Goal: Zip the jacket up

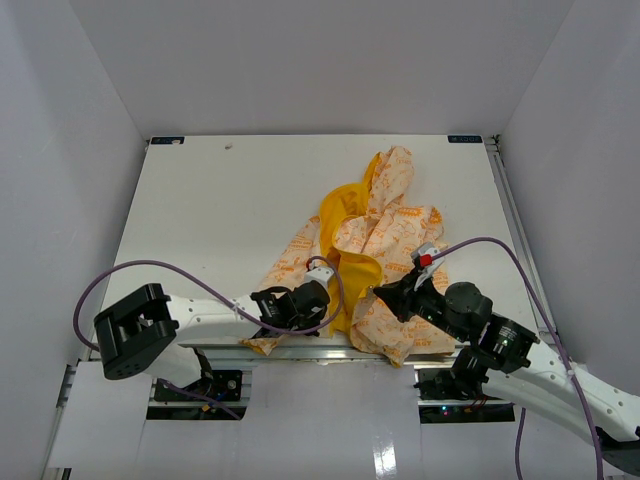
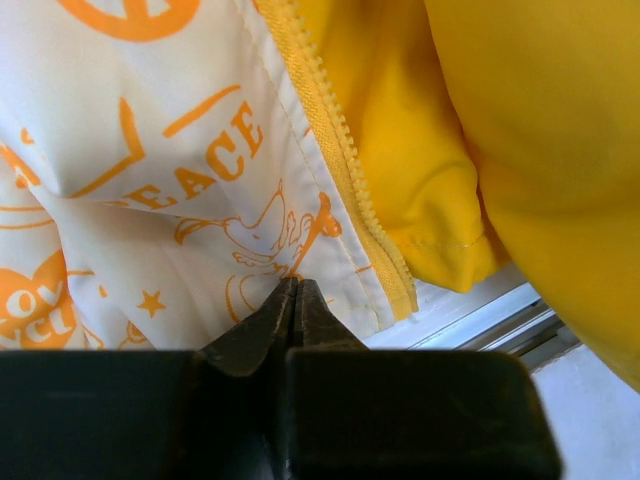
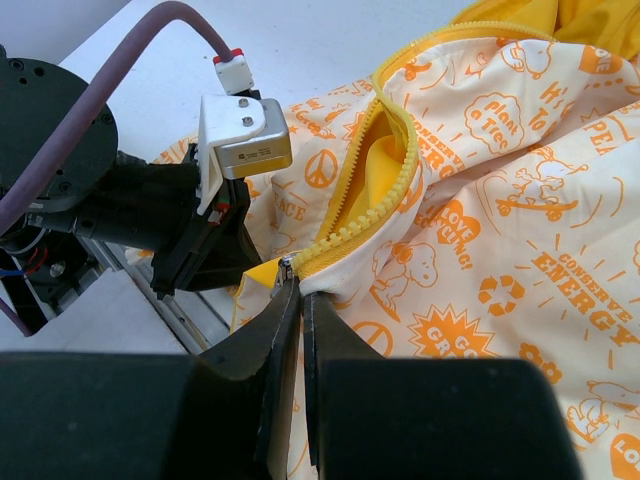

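The left pincer (image 2: pixel 296 296) fills the bottom of its own wrist view. Its two dark fingers are pressed together with only a hairline between them. Their tips pinch the cream, orange-printed cloth of the jacket (image 2: pixel 150 200) close to its near hem, just left of the yellow zipper edge (image 2: pixel 340 170).

The right pincer (image 3: pixel 293 285) is likewise closed. Its tips nip the jacket at the near end of the zipper, where a small bit of metal shows and the two toothed edges are still apart. Farther along, those edges stand apart too and the yellow lining (image 3: pixel 375 165) shows in the gap. The left pincer sits just to the left of this spot, at the jacket's yellow near edge.

From above, the jacket lies crumpled on the white worktop (image 1: pixel 220 200), right of the middle. It reaches from the near edge, where a corner hangs over the metal rail (image 1: pixel 320 352), well toward the far side. Both pincers hold its near end from either side, close together, with the lining between them.
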Controlling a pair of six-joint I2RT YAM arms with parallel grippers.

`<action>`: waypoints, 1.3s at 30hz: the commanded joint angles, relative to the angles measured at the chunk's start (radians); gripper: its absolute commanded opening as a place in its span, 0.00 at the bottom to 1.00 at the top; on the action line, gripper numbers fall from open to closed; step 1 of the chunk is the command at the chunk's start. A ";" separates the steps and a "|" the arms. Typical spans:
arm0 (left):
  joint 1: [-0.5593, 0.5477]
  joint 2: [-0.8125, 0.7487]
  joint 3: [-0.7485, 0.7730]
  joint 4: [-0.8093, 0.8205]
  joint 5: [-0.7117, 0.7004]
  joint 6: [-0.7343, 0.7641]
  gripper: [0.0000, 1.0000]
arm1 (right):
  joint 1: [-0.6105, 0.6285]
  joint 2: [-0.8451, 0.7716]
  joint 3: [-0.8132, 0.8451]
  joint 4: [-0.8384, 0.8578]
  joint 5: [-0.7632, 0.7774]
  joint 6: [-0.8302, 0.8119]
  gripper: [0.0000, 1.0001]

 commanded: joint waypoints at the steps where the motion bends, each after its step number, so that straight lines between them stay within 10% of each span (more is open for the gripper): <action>1: -0.001 0.004 -0.016 -0.037 -0.012 -0.012 0.04 | -0.002 -0.012 0.002 0.031 0.008 -0.017 0.08; 6: 0.013 -0.046 0.025 -0.217 -0.188 -0.087 0.07 | -0.002 -0.011 0.003 0.031 0.006 -0.018 0.08; 7: 0.018 -0.075 0.039 -0.252 -0.215 -0.109 0.30 | -0.002 -0.011 0.004 0.031 0.008 -0.017 0.08; 11: 0.017 -0.165 0.042 -0.255 -0.138 -0.100 0.51 | -0.001 -0.010 0.006 0.029 0.014 -0.016 0.08; 39: -0.074 0.087 0.208 -0.376 -0.161 -0.251 0.54 | -0.001 -0.034 -0.008 0.026 0.007 -0.015 0.08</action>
